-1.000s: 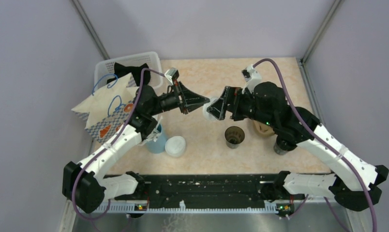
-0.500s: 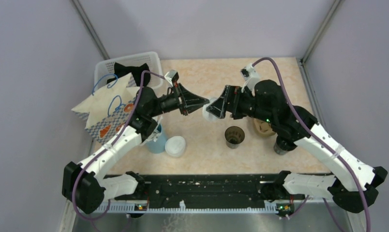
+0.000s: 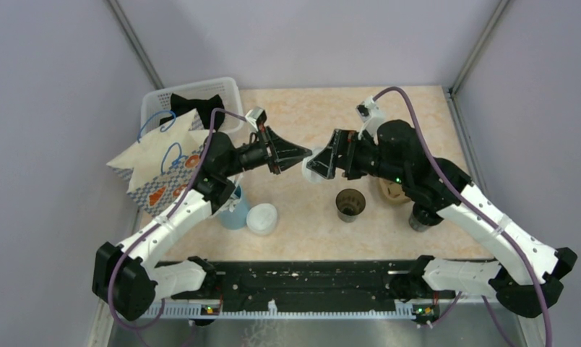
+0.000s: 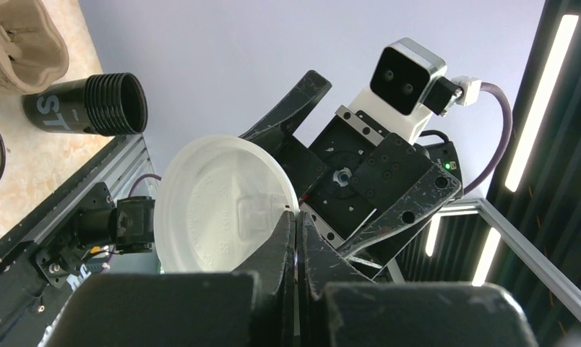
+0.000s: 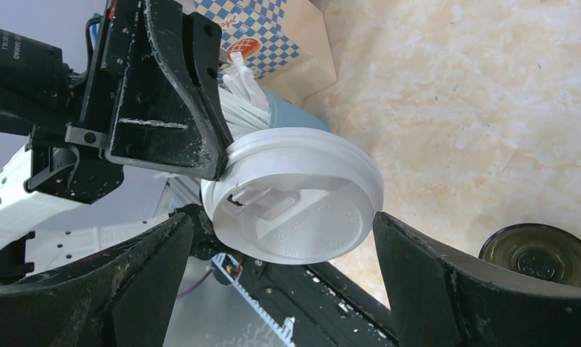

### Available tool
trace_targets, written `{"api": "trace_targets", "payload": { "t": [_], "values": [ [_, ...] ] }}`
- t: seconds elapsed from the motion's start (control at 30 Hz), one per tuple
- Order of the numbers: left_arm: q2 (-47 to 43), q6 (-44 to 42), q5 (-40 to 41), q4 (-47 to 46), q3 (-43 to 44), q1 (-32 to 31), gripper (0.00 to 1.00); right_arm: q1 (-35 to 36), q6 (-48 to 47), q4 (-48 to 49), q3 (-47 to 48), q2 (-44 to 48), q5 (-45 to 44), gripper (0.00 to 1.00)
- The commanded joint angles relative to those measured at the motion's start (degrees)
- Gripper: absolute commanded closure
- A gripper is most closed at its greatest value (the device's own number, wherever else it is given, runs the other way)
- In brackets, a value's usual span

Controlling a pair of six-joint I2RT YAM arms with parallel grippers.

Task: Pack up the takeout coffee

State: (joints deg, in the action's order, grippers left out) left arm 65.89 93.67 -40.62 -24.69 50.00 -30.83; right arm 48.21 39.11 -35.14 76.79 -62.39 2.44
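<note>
I count 2 white lids (image 5: 302, 195) (image 3: 262, 218), 2 dark cups (image 3: 350, 204) (image 4: 78, 108), 1 blue cup (image 3: 233, 213) w/ straws (image 5: 238, 87), 1 paper bag (image 3: 154, 170), 1 basket (image 3: 226, 90), 1 pulp carrier (image 4: 16, 40).

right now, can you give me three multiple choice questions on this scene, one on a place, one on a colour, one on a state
1. Where is the white lid?
A. held up in the air
B. pressed onto a cup
C. inside the basket

2. What colour is the cup holding the straws?
A. red
B. light blue
C. green

3. How does the right tool stand?
A. shut on the lid
B. shut on a straw
C. open, one finger on each side of the lid

Answers:
1 A, the left tool is shut on the lid's rim and holds it above the table.
2 B, its pale blue wall shows beside the left arm.
3 C, its fingers are spread wide with the lid between them.
</note>
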Motion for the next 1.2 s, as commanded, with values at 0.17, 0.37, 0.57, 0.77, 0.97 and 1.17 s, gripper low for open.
{"api": "trace_targets", "payload": {
  "t": [0.17,0.37,0.57,0.77,0.97,1.17],
  "values": [
    [-1.73,2.31,0.36,-3.36,-0.16,0.13,1.0,-0.22,-0.61,1.81,-0.75,-0.93,-0.11,0.05],
    [-1.79,2.31,0.37,-3.5,-0.2,0.07,1.0,-0.23,-0.72,2.06,-0.6,-1.14,-0.3,0.09],
    [-1.61,2.4,0.41,-3.46,-0.15,0.08,1.0,-0.22,-0.96,2.1,-0.43,-1.37,-0.34,0.11],
    [-1.51,2.4,0.54,-3.17,-0.14,0.08,1.0,-0.22,-1.22,1.96,-0.14,-1.51,-0.58,0.12],
    [-1.41,2.4,0.63,-2.91,0.0,0.14,1.0,-0.22,-1.31,1.82,0.31,-1.77,-0.66,0.18],
    [-1.3,2.4,0.43,-2.44,0.08,0.11,1.0,-0.22,-1.6,0.74,0.81,-2.05,-1.02,0.12]
  ]
}}
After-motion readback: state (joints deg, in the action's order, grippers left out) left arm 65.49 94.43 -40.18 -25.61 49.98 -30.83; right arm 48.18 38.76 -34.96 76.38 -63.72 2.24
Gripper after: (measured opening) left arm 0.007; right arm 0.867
